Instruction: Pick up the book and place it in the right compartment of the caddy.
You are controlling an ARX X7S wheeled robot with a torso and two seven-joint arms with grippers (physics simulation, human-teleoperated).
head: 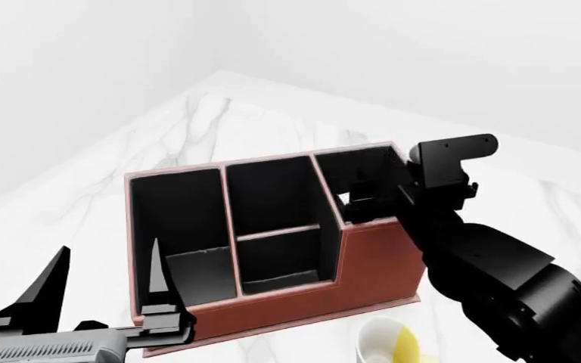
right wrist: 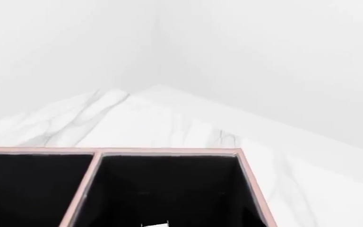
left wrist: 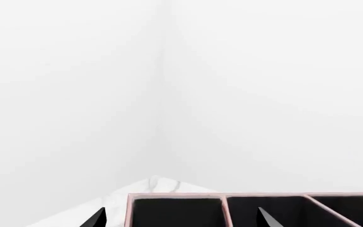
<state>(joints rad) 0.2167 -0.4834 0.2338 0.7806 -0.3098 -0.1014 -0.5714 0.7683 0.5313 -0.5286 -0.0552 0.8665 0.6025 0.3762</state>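
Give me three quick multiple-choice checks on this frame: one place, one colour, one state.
1. The right gripper is over which section of the caddy? A left, B middle, C right
2. Caddy outer walls? A blue, B reddish-brown, C green
3. The left gripper is: A open, B shut empty, C shut on the rim

Answers: 1 C, the arm ends above the tall right compartment; 2 B, the front wall shows it; 3 A, its fingers stand apart with nothing between.
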